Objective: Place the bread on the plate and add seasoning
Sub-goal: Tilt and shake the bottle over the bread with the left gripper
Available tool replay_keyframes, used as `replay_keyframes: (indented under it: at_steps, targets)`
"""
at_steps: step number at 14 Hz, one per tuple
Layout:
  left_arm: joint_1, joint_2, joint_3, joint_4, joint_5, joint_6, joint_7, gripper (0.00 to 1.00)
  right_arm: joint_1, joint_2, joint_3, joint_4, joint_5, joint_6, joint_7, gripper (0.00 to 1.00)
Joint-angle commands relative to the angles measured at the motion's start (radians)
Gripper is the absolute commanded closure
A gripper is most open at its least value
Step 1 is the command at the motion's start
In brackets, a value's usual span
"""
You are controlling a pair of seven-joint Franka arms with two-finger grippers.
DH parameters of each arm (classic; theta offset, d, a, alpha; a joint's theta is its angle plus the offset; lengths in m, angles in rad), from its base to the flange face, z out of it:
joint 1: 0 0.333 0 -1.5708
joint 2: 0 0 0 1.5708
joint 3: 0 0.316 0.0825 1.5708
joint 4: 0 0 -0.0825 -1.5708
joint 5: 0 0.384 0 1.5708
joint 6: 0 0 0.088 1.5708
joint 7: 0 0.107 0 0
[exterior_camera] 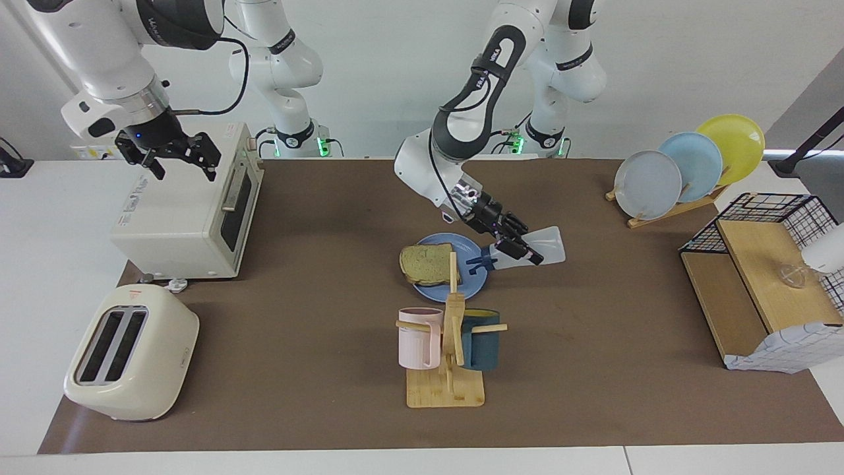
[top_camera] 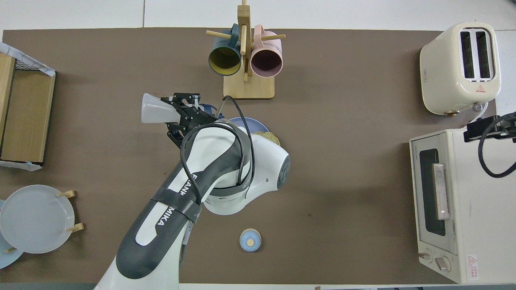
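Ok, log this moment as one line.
left gripper: shut on seasoning, tipped, spout over plate | bread: on plate | right gripper: open, waiting over toaster oven

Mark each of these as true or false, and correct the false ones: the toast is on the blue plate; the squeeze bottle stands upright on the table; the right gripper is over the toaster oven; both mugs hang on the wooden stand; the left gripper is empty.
1. The toast lies on the blue plate. True.
2. The squeeze bottle stands upright on the table. False: it is held in the air, tipped on its side, its dark spout pointing at the plate.
3. The right gripper is over the toaster oven. True.
4. Both mugs hang on the wooden stand. True: the pink mug and the dark teal mug.
5. The left gripper is empty. False: it is shut on the squeeze bottle.
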Motion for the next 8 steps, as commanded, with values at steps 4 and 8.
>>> replay_keyframes:
  at_steps: [4,8]
  targets:
    - [-0.044,-0.006,0.005,-0.019,-0.001,-0.033,-0.005,1.0,-0.012,0.004,0.019,0.01,-0.003,-0.005,-0.014,0.0]
    - [0.035,0.003,0.009,-0.02,0.025,0.036,-0.006,1.0,-0.014,0.001,0.019,0.007,-0.003,-0.011,-0.012,0.0]
